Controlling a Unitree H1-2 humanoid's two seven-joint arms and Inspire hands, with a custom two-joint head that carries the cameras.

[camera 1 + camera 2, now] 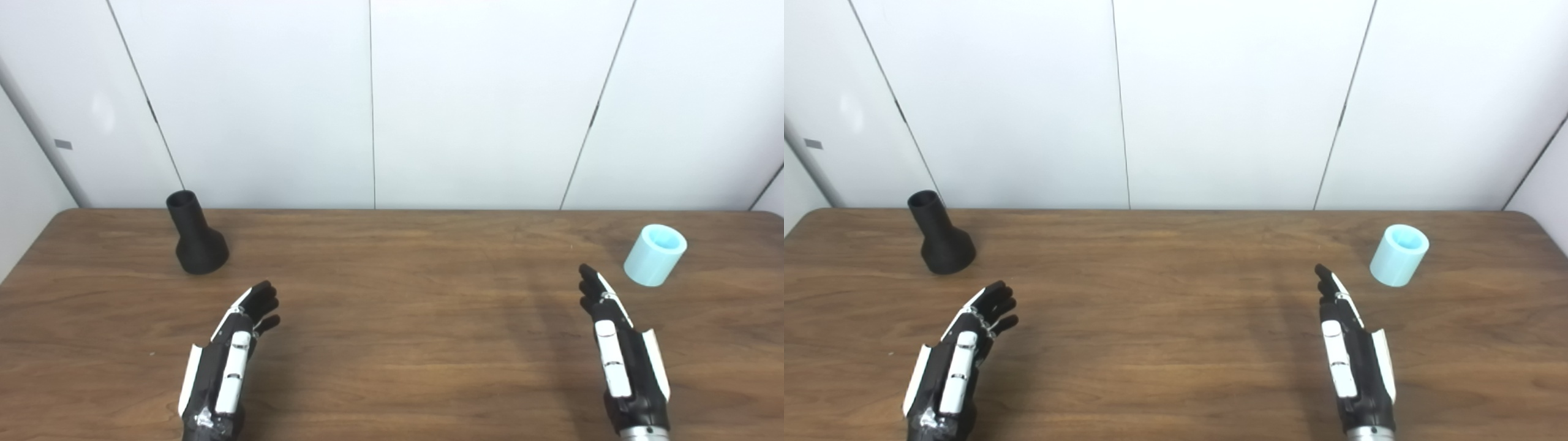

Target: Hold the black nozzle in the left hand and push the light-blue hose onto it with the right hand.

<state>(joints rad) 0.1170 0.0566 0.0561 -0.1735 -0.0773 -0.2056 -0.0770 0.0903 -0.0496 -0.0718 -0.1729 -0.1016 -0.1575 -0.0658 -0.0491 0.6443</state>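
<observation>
One black nozzle and one light-blue hose stand untouched; left hand and right hand open, empty.

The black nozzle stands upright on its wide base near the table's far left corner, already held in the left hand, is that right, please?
Not quite: the black nozzle does stand on its wide base there, but the left hand is apart from it, holding nothing, as the left eye view shows.
</observation>
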